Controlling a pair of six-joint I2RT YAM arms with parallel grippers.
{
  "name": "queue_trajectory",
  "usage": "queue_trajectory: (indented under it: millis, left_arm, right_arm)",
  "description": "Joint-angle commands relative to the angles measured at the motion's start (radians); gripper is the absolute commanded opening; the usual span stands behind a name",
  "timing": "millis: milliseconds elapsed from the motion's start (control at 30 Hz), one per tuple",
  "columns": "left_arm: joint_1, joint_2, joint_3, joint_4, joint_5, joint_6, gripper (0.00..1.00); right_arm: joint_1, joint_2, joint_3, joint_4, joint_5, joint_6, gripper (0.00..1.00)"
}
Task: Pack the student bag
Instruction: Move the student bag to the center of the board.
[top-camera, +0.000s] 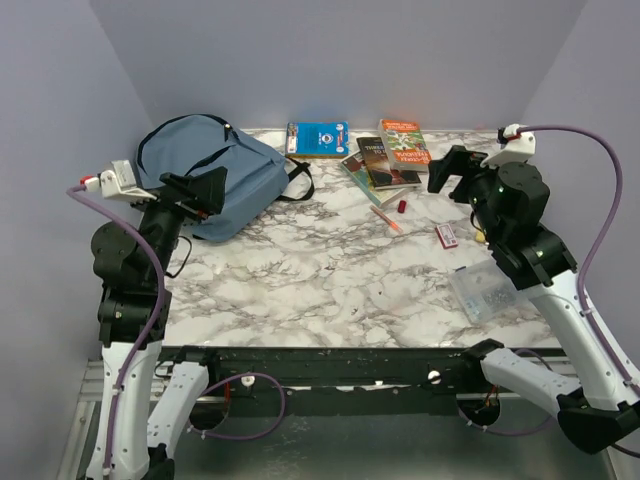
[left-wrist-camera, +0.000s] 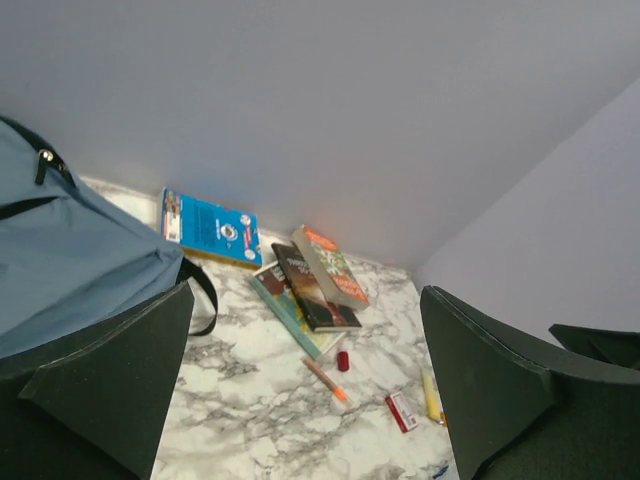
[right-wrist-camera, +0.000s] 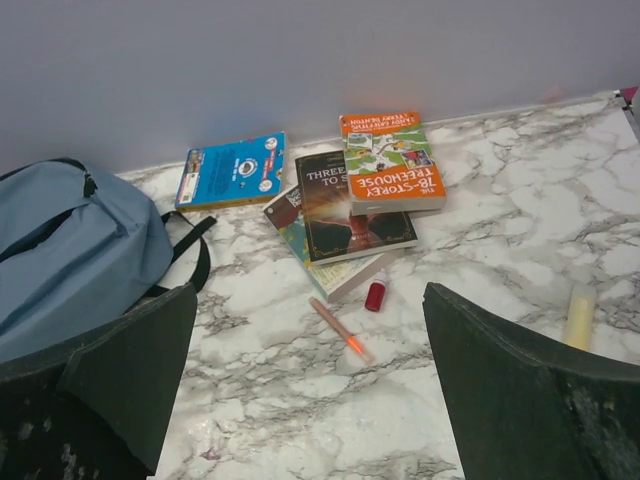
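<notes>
The dusty-blue student bag (top-camera: 205, 170) lies at the table's back left with its black straps spread; it also shows in the left wrist view (left-wrist-camera: 70, 260) and the right wrist view (right-wrist-camera: 70, 260). A blue book (top-camera: 318, 138) lies by the back wall. An orange book (top-camera: 404, 142), a dark book (top-camera: 385, 163) and a teal book (top-camera: 356, 170) lie stacked to its right. My left gripper (top-camera: 203, 190) is open and empty, raised over the bag's near edge. My right gripper (top-camera: 450, 168) is open and empty, raised to the right of the books.
An orange-tipped pen (top-camera: 386, 219), a small red cap (top-camera: 401, 206), a red-and-white box (top-camera: 447, 235) and a yellow marker (right-wrist-camera: 580, 315) lie near the books. A clear plastic case (top-camera: 482, 290) sits at the right. Grey walls close in the back and both sides.
</notes>
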Motion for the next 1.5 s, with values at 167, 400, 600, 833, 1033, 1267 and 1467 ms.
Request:
queue_trajectory:
  millis: [167, 400, 600, 833, 1033, 1267, 1467]
  left_arm:
    - [0.006, 0.115, 0.001, -0.113, 0.028, 0.039, 0.98]
    - [0.018, 0.323, 0.100, -0.299, -0.022, 0.044, 0.99]
    - [0.124, 0.490, 0.117, -0.367, 0.036, -0.042, 0.98]
    - [0.231, 0.712, 0.135, -0.365, 0.109, -0.050, 0.98]
    - [0.237, 0.916, 0.265, -0.417, 0.167, -0.011, 0.98]
    - [0.236, 1.067, 0.345, -0.444, 0.130, 0.019, 0.99]
    - [0.196, 1.104, 0.257, -0.441, 0.189, -0.021, 0.93]
  right_arm:
    - [-0.003, 0.052, -0.040, 0.000, -0.014, 0.036, 1.00]
    - [-0.002, 0.077, -0.099, 0.034, -0.116, 0.073, 1.00]
    - [-0.003, 0.127, -0.103, 0.026, -0.199, 0.117, 1.00]
    - [-0.002, 0.145, -0.143, 0.051, -0.278, 0.158, 1.00]
    - [-0.002, 0.166, -0.147, 0.061, -0.322, 0.170, 1.00]
    - [-0.002, 0.196, -0.154, 0.074, -0.346, 0.181, 1.00]
    - [-0.003, 0.245, -0.154, 0.096, -0.358, 0.193, 1.00]
